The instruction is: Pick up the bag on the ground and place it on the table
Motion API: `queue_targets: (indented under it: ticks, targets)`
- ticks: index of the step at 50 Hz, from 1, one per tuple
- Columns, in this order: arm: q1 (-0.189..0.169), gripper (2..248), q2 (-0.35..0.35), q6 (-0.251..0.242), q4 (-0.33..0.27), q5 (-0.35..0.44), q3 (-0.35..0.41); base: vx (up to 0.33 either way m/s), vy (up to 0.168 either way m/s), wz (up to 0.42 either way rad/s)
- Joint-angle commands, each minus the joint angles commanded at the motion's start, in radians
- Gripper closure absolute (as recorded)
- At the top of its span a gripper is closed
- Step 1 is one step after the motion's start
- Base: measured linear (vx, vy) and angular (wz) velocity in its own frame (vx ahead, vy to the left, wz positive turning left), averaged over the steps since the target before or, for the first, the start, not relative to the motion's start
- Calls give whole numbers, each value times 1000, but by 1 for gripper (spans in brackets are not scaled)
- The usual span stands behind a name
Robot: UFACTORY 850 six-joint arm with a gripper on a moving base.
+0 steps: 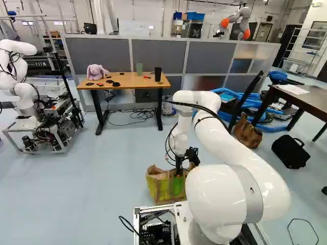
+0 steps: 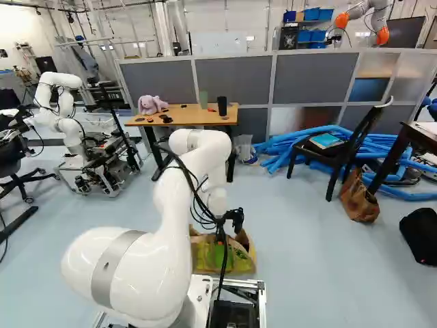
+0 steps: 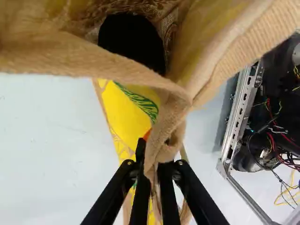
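Observation:
Just ahead of the base, my gripper (image 1: 179, 172) points down at the top of a yellow-green and tan burlap bag (image 1: 160, 190). The bag (image 2: 243, 261) appears upright on the floor. In the wrist view the two fingers of the gripper (image 3: 153, 174) are shut on a bunched tan strip of the bag (image 3: 169, 117), with cloth pinched between them. Beside them the bag's mouth gapes, showing a black object (image 3: 133, 41) inside. The wooden-topped table (image 1: 134, 81) stands farther off by the partition, bearing a plush rabbit (image 1: 95, 71) and dark cups.
Another robot (image 1: 25, 92) stands at the left. At the right are a dark table (image 1: 306, 102), a black chair (image 2: 341, 152), blue hoses (image 2: 280, 154), a brown bag (image 1: 248, 133) and a black bag (image 1: 290, 151). The base's metal frame (image 3: 239, 112) is close beside the held bag.

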Motion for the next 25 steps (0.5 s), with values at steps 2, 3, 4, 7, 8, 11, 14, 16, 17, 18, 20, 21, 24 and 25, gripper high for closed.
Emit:
queue_targets:
  ticks: [2,3,4,7,8,11,14,16,17,18,20,21,24,25]
  targets:
    - [0,227,8,0,0,0,7,0,0,0]
    - [0,227,12,0,0,0,11,0,0,0]
    - [0,227,15,0,0,0,14,0,0,0]
    - [0,227,27,0,0,0,25,0,0,0]
    - [0,227,31,0,0,0,29,0,0,0]
    - [0,227,43,0,0,0,40,0,0,0]
    - [0,227,54,0,0,0,50,0,0,0]
    - [0,227,62,0,0,0,57,0,0,0]
    - [0,227,66,0,0,0,60,0,0,0]
    - [0,227,70,0,0,0,64,0,0,0]
    - [0,227,78,0,0,0,71,0,0,0]
    - [0,227,82,0,0,0,74,0,0,0]
    - [0,227,93,0,0,0,85,0,0,0]
    - [0,227,97,0,0,0,88,0,0,0]
